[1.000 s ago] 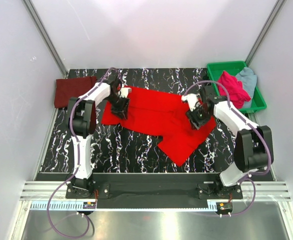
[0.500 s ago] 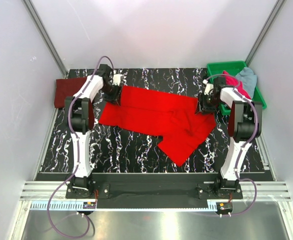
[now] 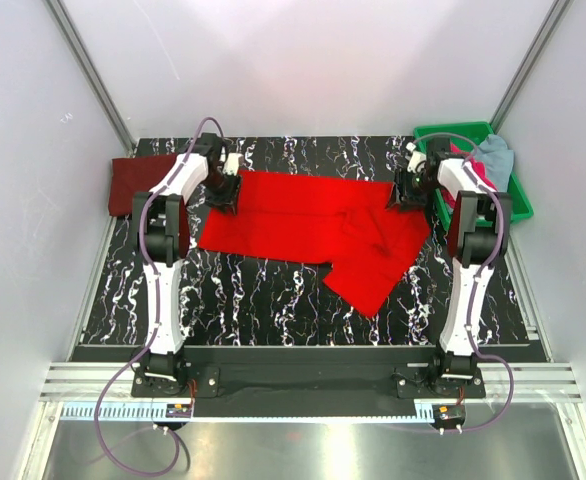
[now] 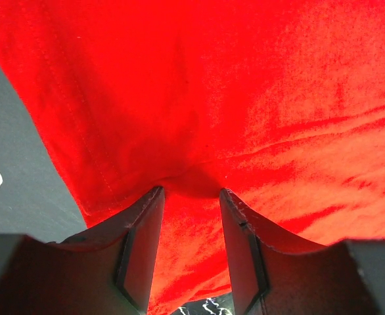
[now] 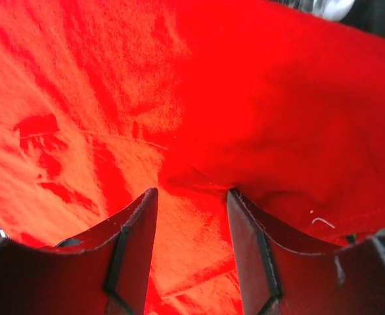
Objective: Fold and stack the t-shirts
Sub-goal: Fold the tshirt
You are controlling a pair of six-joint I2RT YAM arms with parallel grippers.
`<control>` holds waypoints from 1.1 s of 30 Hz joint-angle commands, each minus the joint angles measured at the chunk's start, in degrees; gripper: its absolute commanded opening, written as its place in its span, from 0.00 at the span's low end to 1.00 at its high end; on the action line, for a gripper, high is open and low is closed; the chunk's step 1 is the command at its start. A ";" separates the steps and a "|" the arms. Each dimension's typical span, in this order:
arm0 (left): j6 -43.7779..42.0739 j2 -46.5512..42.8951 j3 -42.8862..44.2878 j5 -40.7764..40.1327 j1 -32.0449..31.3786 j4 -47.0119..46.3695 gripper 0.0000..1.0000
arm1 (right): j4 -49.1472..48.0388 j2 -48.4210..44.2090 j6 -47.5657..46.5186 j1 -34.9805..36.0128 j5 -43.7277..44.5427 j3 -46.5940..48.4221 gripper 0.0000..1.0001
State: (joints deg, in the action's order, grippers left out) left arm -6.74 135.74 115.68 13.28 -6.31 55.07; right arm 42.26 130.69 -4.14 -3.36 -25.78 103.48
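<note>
Starting at the far left: the dark maroon shirt [image 3: 138,180] lies neatly folded at the tabletop's [image 3: 263,295] far-left corner, apart from everything else. Just right of it is my left tool [image 3: 225,190], down on the far-left corner of the bright red shirt [image 3: 303,220]. Through the wrist camera its jaws stand partway apart, with a small ridge of red cloth gathered between the tips. I cannot tell whether that cloth is truly clamped or only pressed down.

The red shirt is spread across the middle of the tabletop, its long axis running left to right. From both tools the cloth lies toward me, on the near side. Its right end skews down toward the near edge and looks rumpled.

At the far-right corner of the shirt sits my right tool [image 3: 403,195]. It's the same picture there: jaws parted, a fold of red between the tips, and again I cannot tell if it is a real hold. Each arm is nearest its own corner, so any fold would, I reckon, carry that far edge toward me.

Far right, the green tray [image 3: 451,130] holds the magenta-pink shirt [image 3: 487,176] and the pale grey-blue shirt [image 3: 497,155], both crumpled and not yet folded.
</note>
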 commanded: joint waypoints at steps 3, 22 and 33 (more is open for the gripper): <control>1.64 -1.71 -3.97 -4.22 0.15 -0.58 0.46 | 3.70 7.37 -0.78 -0.25 0.99 9.69 0.56; -3.98 -15.22 0.69 -5.20 0.68 -0.31 0.68 | 7.05 0.22 -7.37 0.54 1.35 21.68 0.60; 6.57 -38.61 -22.23 7.21 6.13 -0.22 0.88 | 1.52 -35.31 -25.29 8.88 -0.94 -17.05 0.61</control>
State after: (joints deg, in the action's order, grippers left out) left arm -3.75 98.43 100.86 18.13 -1.50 54.37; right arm 44.16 101.34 -21.45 1.65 -25.19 95.57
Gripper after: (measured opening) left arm 0.885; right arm 0.614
